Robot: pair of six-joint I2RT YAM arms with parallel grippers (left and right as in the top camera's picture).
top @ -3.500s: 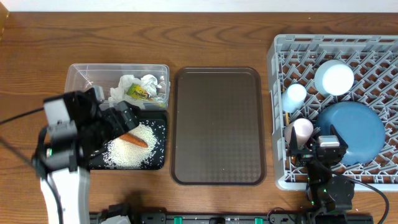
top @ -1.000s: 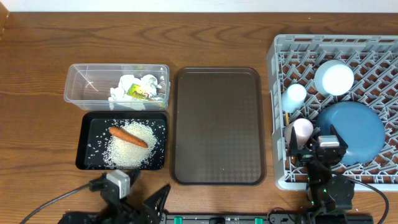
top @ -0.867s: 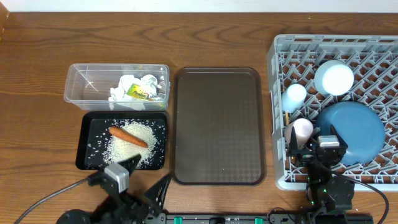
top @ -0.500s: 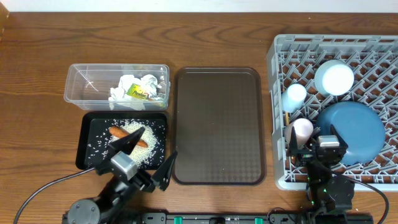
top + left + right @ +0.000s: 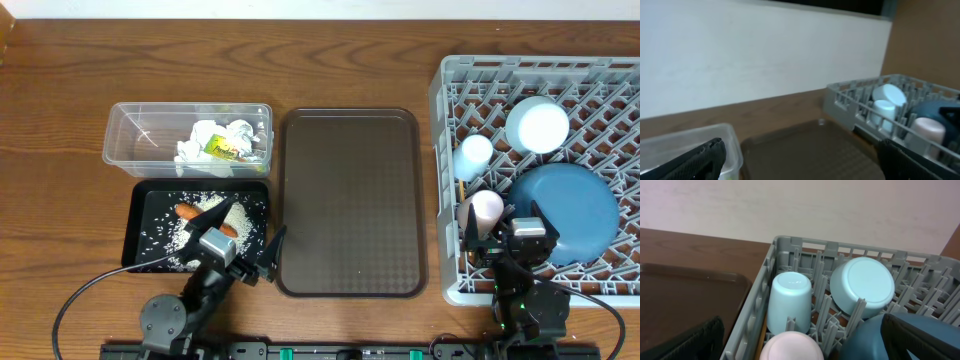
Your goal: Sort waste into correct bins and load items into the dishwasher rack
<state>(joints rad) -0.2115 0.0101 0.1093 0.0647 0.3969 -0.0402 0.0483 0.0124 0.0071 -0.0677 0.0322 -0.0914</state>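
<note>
Both pairs of jaws stand spread wide with nothing between them. Our left gripper [image 5: 238,243] hangs high over the near right corner of the shallow black rectangular bin [image 5: 130,232]. Our right gripper [image 5: 503,235] sits over the front edge of the large square grey plastic dishwasher rack [image 5: 540,62].

Any coming move turns on the small orange carrot [image 5: 186,211]. It lies in the black bin just beyond the left jaws, its long axis slanting from far-left to near-right, and one finger crosses its near end in the overhead view. Our left arm is much the nearer.

Loose white rice grains [image 5: 178,242] lie around the carrot. Behind the bin, the clear plastic rectangular tub [image 5: 140,130] holds the crumpled white paper wads [image 5: 203,135] and the yellow-green wrapper [image 5: 222,150]. The large brown serving tray [image 5: 350,200] carries nothing.

The rack holds the large round blue plate [image 5: 570,210], the white bowl [image 5: 537,125], the light blue cup [image 5: 474,155] and the pinkish-white cup [image 5: 487,207]. We judge the sorting finished, and nothing stands in either arm's way.
</note>
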